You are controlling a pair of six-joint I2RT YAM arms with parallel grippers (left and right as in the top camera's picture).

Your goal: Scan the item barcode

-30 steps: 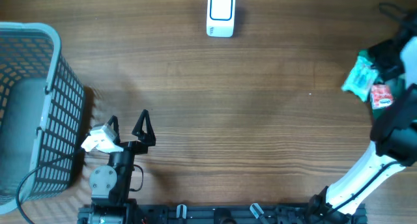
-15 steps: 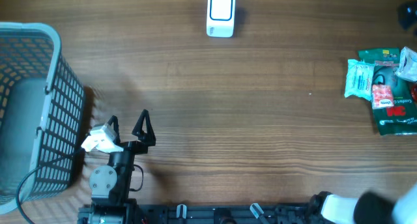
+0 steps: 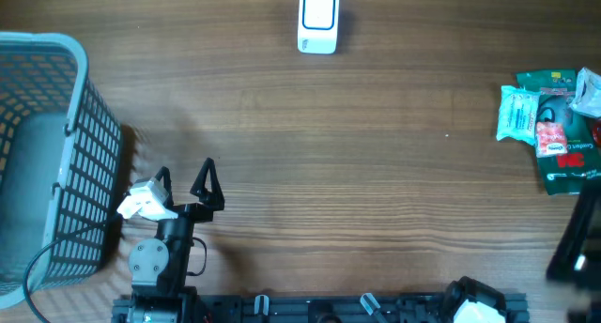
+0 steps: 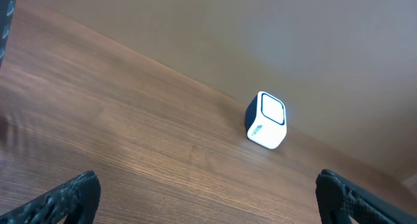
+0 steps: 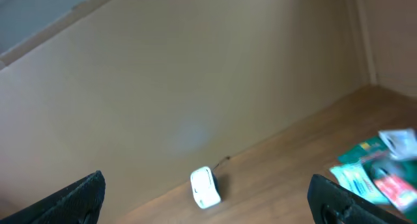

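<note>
The table [image 3: 376, 173] is open across its whole middle, from the basket [image 3: 94, 173] at the left edge to the packets [image 3: 549, 126] at the right edge. The scanner [image 3: 318, 21] stands alone at the far edge, well apart from both. The packets, which carry the barcode to be read, lie in a loose pile touching one another, partly cut off by the right edge of the overhead view.

The left tool [image 3: 184, 170] sits near the front edge, just beside the basket wall. Its jaws are spread wide and hold nothing. In the left wrist view, we see bare table between its fingertips and the scanner.

The right tool [image 5: 208, 201] is also spread wide and empty. In its wrist view, the scanner and the packets lie far ahead of it. From overhead we see only a dark blur at the right edge, below the packets.

One second ago the right arm lay over the packets and hid part of the pile. The pile now lies fully uncovered. The basket, scanner and left arm have not moved.
</note>
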